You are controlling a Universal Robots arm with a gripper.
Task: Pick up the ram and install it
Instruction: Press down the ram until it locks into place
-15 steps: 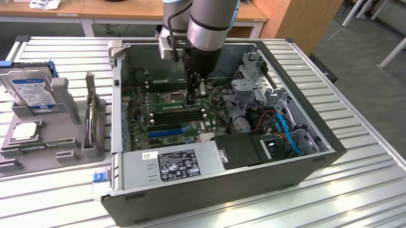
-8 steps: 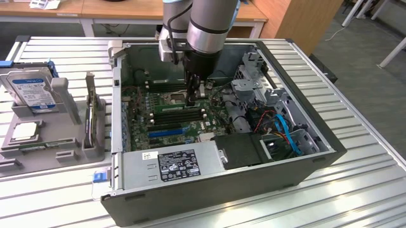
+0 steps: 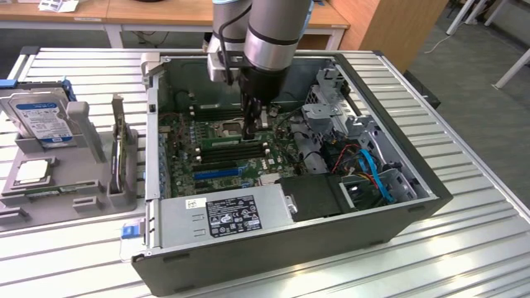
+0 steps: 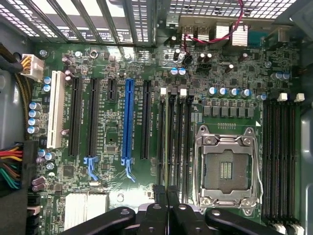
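Observation:
My gripper [image 3: 251, 130] reaches down inside the open computer case [image 3: 398, 217], over the motherboard [image 4: 112, 196] beside the CPU socket [image 4: 227, 169]. Its black fingers [image 4: 160, 196] are pressed together with nothing between them. They stand over the memory slots next to the socket. In one of these slots a thin green board stands on edge, which looks like the ram [image 4: 172, 142]; it is also the green strip [image 3: 232, 142] under the fingers in the exterior view. I cannot tell whether the fingertips touch it.
A grey parts tray [image 3: 91, 205] stands at the exterior view's left, holding a silver hard drive [image 3: 41, 118], an upright expansion card [image 3: 123, 152], a CPU chip [image 3: 33, 171] and a thin green strip [image 3: 58, 188]. The power supply [image 3: 228, 214] and drive cage [image 3: 331, 105] crowd the case.

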